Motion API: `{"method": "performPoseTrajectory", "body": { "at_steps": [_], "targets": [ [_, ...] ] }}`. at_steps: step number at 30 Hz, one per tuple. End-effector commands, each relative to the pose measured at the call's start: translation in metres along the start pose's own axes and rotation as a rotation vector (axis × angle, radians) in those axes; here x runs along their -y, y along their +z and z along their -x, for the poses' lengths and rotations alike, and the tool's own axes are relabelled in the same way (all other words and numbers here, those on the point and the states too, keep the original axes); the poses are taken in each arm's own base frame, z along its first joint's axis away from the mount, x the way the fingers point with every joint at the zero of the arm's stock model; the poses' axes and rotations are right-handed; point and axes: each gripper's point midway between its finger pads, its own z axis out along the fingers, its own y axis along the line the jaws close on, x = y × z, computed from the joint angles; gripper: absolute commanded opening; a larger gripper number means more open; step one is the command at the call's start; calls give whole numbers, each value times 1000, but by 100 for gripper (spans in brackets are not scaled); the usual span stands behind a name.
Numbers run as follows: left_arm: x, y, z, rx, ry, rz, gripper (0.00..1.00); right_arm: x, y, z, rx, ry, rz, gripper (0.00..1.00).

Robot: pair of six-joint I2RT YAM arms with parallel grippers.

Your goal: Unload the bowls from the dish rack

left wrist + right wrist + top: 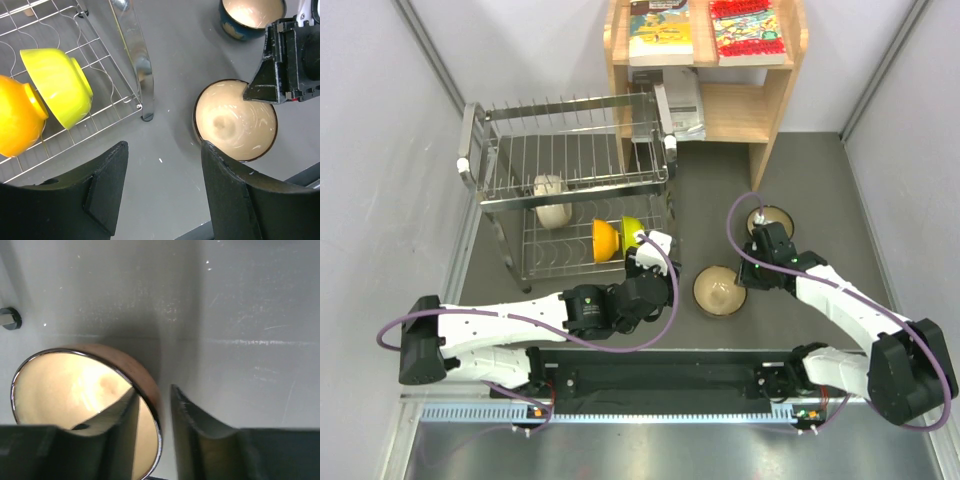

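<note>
The steel dish rack [570, 160] stands at the back left. A cream-white bowl [551, 200] sits under its upper tier. An orange bowl [605, 240] and a yellow-green bowl [632, 228] lean on edge on the lower tier [100, 60]. My left gripper [165, 150] hovers open and empty over bare table just right of the rack. The pinkish-brown bowl [718, 291] rests on the table. My right gripper [154, 390] straddles its rim [150, 385], one finger inside and one outside, with a thin gap on the outer side. The teal-blue bowl [770, 218] stands behind it.
A wooden bookshelf [720, 90] with books stands behind the rack's right end. The rack's chrome corner post [137, 60] and its foot [10, 318] stand close to the pinkish-brown bowl. A black rail [660, 375] runs along the near table edge.
</note>
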Motion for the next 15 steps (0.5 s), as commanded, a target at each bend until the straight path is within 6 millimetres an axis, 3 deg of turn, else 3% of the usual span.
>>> {"method": "performPoseTrajectory", "body": {
  "at_steps": [1,5,6,8,10,15],
  "targets": [
    [-9,-4,4,23,-37,26,65,-7,-3,20,76,-16,8,23],
    [-14,-7,5,34,-49,28,65,-7,7,14,47,-20,7,16],
    [-15,-9,6,38,-53,27,65,-9,9,13,39,-20,13,8],
    [-18,-10,7,37,-50,33,66,-13,7,17,43,-15,23,1],
    [-21,-12,9,45,-52,44,66,-16,-2,23,66,-8,36,0],
    [-28,-16,10,56,-52,59,66,-22,-39,61,209,-9,34,0]
  ]
}}
